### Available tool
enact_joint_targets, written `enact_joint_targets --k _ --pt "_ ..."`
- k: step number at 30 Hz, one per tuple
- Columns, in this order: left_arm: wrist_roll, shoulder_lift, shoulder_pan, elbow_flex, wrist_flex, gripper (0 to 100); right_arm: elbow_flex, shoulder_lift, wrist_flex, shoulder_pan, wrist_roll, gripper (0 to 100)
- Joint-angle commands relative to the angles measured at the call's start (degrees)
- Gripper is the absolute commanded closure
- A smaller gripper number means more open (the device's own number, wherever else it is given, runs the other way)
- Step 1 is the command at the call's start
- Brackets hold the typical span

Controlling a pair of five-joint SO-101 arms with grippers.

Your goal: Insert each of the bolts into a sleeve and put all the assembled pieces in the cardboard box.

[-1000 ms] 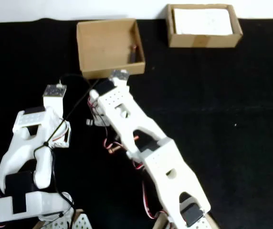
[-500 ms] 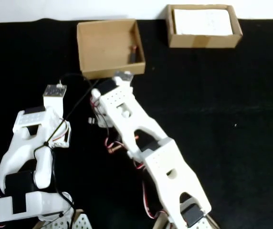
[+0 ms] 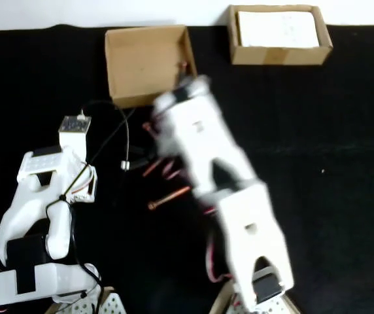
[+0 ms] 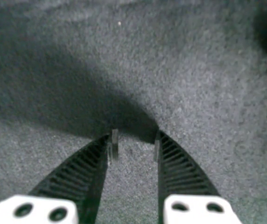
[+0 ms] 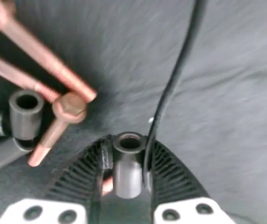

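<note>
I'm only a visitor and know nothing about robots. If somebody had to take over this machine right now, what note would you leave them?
Left gripper: open and empty, over bare black cloth.
Right gripper: shut on an upright sleeve whose top end looks hollow.
On the cloth by it: three loose bolts, at least two other sleeves, and a black cable.
Cardboard box: at the table's far side, contents hard to make out.
Done: one sleeve gripped.
Left: a bolt into each sleeve, then every piece into the box.
</note>
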Motion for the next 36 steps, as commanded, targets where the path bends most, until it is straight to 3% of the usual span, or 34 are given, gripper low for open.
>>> enact_joint_targets --k 1,6,13,17,21,29,36 --pt "-0.1 -0.2 -0.1 -1.9 1.3 86 3.1 -12.2 0.9 7.0 7.6 98.4" --pt "-0.3 -0.9 5.0 -2.1 4.6 86 23.0 -27.1 0.8 16.8 14.5 98.4" --pt "-0.4 -12.7 22.5 -10.3 9.1 82 47.7 -41.3 -2.1 27.5 25.8 98.4" --pt "-0.4 -10.9 29.4 -25.3 13.3 77 60.4 -45.2 -13.2 29.0 33.1 98.4" --pt "-5.1 1.7 33.9 -40.2 20.5 77 74.8 -48.7 -27.6 26.9 33.2 98.4" --pt "-7.7 28.0 34.5 -66.9 31.2 77 100.0 -56.0 -63.3 26.5 33.2 98.4" --pt "-7.8 40.5 34.3 -76.2 31.7 78 109.8 -56.3 -76.1 26.6 33.2 98.4"
